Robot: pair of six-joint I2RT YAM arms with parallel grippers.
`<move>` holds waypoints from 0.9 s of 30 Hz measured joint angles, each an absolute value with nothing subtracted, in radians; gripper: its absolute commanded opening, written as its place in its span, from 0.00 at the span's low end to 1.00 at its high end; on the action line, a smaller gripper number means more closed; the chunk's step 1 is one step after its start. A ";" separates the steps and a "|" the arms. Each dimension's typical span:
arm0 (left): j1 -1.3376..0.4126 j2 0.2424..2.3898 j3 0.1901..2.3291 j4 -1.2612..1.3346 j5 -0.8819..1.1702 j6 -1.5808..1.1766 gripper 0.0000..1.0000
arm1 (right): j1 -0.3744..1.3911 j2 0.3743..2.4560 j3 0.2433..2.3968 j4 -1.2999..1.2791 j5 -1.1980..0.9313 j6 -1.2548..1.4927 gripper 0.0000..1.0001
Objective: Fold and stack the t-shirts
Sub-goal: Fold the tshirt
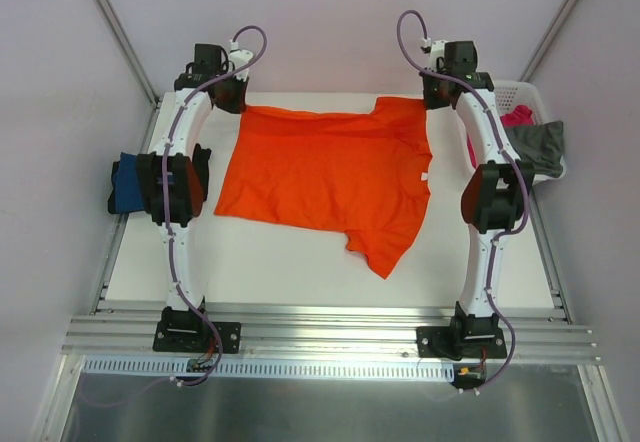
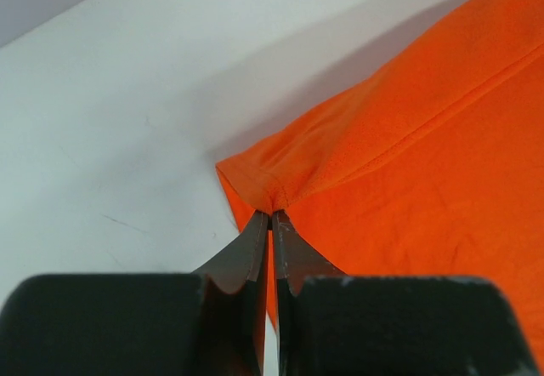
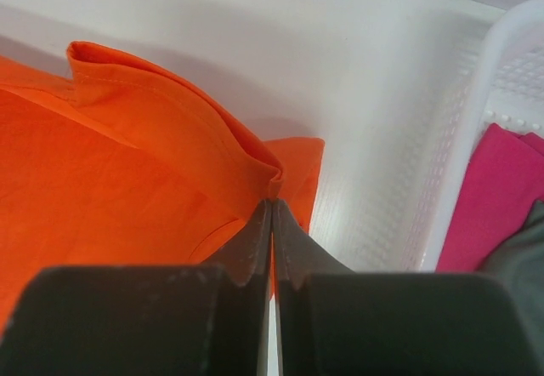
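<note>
Early yet: orange t-shirt (image 1: 320,177) lies spread, unfolded, mid-table (image 1: 300,282). Left gripper (image 2: 271,214) pinches its 11 o'clock corner; right gripper (image 3: 272,202) is pressed shut on the 1 o'clock edge. Navy t-shirt (image 1: 125,184) at 9 o'clock, seemingly folded. Magenta t-shirt (image 1: 518,115), grey t-shirt (image 1: 538,147) in basket (image 1: 535,97), 2 o'clock. Bare surface toward 6 o'clock leaves folding room; basket crowds the right side.

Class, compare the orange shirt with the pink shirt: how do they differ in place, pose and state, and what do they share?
The orange shirt lies on the table; the pink shirt sits in the basket.
The orange shirt is spread out; the pink shirt is bunched beside a grey shirt.
The left claw and right claw each pinch the orange shirt's far edge; nothing grips the pink shirt.
Shared: both are bright, plain cloth.
</note>
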State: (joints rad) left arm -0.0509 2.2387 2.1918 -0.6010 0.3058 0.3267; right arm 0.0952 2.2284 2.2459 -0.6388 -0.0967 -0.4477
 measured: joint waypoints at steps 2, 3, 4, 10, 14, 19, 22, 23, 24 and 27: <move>-0.051 2.239 2.171 -0.596 0.306 0.326 0.00 | 0.096 2.227 2.235 -0.639 -0.110 -0.447 0.01; -0.051 2.239 2.154 -0.594 0.306 0.326 0.00 | 0.097 2.225 2.226 -0.641 -0.117 -0.447 0.00; -0.051 2.239 2.137 -0.595 0.306 0.326 0.00 | 0.100 2.223 2.217 -0.644 -0.122 -0.447 0.01; -0.050 2.236 2.033 -0.589 0.310 0.321 0.00 | 0.120 2.197 2.149 -0.658 -0.151 -0.441 0.01; -0.043 2.223 1.974 -0.587 0.310 0.300 0.00 | 0.134 2.148 2.074 -0.670 -0.167 -0.434 0.01; -0.024 2.183 1.931 -0.576 0.306 0.277 0.00 | 0.148 2.072 1.997 -0.681 -0.173 -0.431 0.01; -0.017 2.160 1.932 -0.559 0.305 0.271 0.00 | 0.150 2.037 1.980 -0.685 -0.171 -0.432 0.01; -0.013 2.155 1.935 -0.555 0.305 0.270 0.00 | 0.150 2.025 1.976 -0.685 -0.168 -0.434 0.01; -0.006 2.152 1.941 -0.555 0.305 0.269 0.00 | 0.149 2.017 1.972 -0.685 -0.167 -0.435 0.01; 0.005 2.152 1.959 -0.548 0.303 0.268 0.00 | 0.140 1.991 1.955 -0.685 -0.165 -0.440 0.01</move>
State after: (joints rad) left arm 0.0051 2.1521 1.9594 -0.5484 0.3031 0.2684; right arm 0.1398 1.9907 1.9553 -0.6846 -0.1646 -0.4397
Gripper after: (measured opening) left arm 0.009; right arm 0.010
